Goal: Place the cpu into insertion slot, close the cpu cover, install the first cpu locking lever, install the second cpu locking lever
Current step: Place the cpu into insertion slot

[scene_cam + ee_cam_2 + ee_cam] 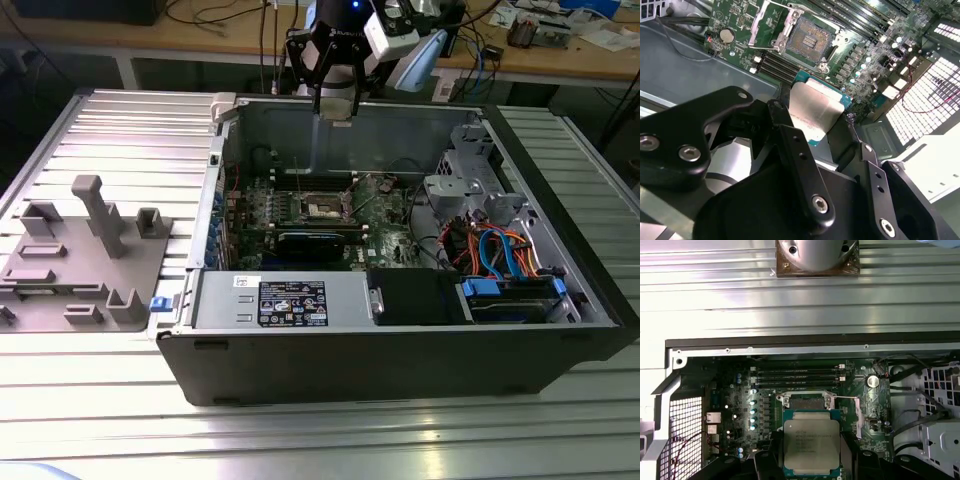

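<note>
Ribbed aluminium tabletop [100, 420] carries, at the exterior view's left, a grey fixture [85, 250] of upright holders. Just to its right lies an open computer case [400, 360] with a green motherboard [385, 240] on its floor. Near the middle of that board sits the insertion slot [322, 207], its dark centre bare. Over the case's far wall hangs the hand [335, 90], well above the board. At the exterior view's right, blue and orange cables [500, 250] crowd the case's corner

In the second wrist view the hand's black fingers [785, 127] are clamped on the cpu [815, 112], one on each of two opposite edges, with its silvery top facing the camera. The cpu is off the board and apart from the insertion slot [809, 40], which is empty. The cpu cover [782, 35] stands swung up beside the slot, tilted away from the opening. In the first wrist view the cpu [811, 445] overlaps the near edge of the insertion slot [805, 401]. Long memory slots [797, 376] lie beyond it, and a round coin battery [871, 380] sits off to one side
</note>
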Controlling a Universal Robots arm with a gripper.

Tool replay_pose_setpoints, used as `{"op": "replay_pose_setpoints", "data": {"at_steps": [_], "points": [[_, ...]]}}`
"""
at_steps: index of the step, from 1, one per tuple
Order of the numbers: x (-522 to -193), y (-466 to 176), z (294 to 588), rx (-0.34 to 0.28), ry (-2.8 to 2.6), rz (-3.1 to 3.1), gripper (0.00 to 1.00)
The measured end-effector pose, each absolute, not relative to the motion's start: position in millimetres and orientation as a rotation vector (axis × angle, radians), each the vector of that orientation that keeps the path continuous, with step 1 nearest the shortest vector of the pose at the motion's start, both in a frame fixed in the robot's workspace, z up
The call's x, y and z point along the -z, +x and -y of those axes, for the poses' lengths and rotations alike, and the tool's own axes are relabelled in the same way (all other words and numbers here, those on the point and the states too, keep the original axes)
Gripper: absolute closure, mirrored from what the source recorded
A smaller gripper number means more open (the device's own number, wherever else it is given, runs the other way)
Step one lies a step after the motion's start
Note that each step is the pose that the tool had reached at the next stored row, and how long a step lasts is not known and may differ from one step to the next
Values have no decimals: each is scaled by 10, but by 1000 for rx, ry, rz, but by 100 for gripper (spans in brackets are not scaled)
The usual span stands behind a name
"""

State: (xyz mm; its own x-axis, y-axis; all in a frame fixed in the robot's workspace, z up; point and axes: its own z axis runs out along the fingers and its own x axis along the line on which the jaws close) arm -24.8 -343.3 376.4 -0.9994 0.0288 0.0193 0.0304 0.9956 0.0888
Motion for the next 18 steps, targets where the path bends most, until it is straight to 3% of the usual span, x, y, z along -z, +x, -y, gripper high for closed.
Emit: {"op": "replay_pose_setpoints", "data": {"at_steps": [18], "points": [[-3759, -248, 3433, 129, -237, 3117, 46]]}}
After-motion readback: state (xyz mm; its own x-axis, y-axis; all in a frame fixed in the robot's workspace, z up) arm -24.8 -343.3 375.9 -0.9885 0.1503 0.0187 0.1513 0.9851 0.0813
